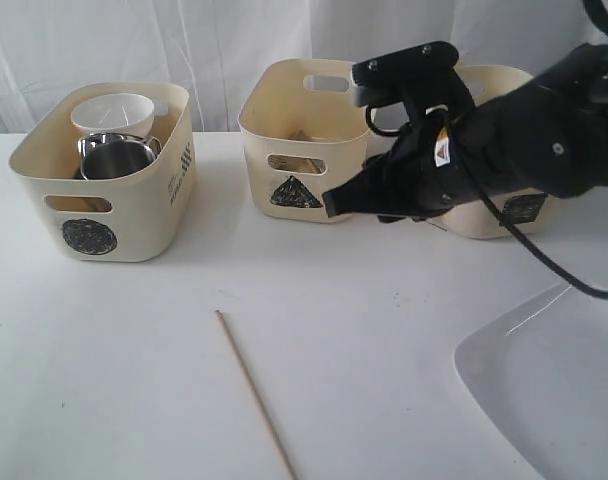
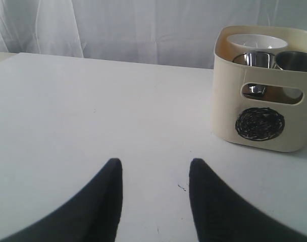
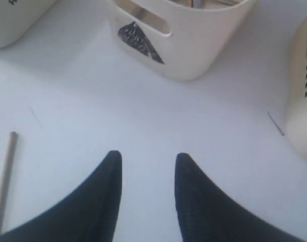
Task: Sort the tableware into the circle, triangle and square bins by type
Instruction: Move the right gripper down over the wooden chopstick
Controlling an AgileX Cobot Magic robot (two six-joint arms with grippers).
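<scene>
Right pincer (image 3: 146, 161) hung in front of the triangle bin (image 1: 284, 145), jaws apart, nothing held. The lone chopstick (image 1: 252, 390) lay flat on the bench (image 1: 104, 380), camera-side and left of that pincer, long axis running roughly away from the bins. Left pincer (image 2: 153, 174) was also agape and empty, with no chopstick in its view. Right looked nearer.

Left fingers (image 2: 98, 206), right fingers (image 3: 93, 201) parted, empty.

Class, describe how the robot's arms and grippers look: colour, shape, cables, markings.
The right arm is matt black, with a small triangular warning sticker and a trailing black cable. The left gripper and right gripper have black fingers curving to points.
</scene>
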